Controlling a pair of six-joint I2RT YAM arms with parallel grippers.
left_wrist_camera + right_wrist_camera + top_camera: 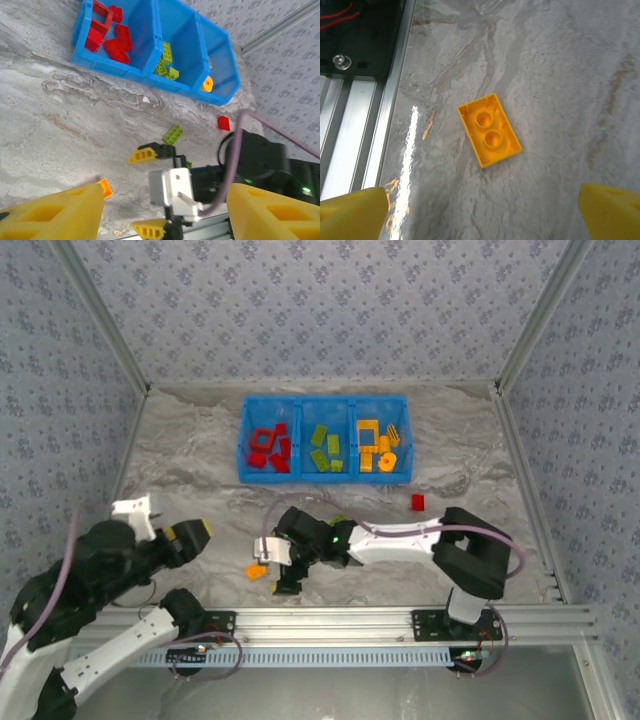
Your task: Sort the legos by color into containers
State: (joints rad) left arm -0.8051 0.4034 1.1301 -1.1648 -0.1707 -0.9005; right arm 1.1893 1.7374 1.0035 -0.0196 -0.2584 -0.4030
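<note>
While most of the legos already lie sorted, the job is not quite finished, by my reading. The long blue bin stands at the far side of the table, and each of its three compartments holds a single colour: red bricks on the left, green bricks in the middle, orange-yellow bricks on the right. The right gripper hangs low over the near part of the table with its jaws spread wide and nothing in them. The left gripper sits off to the near left, its fingers also apart and empty. Four loose pieces appear left to put away: two green bricks near the right arm, a red brick between that arm and the bin, and an orange-yellow brick lying hollow side up on the table, in line with the gap between the right fingertips but touching neither.
</note>
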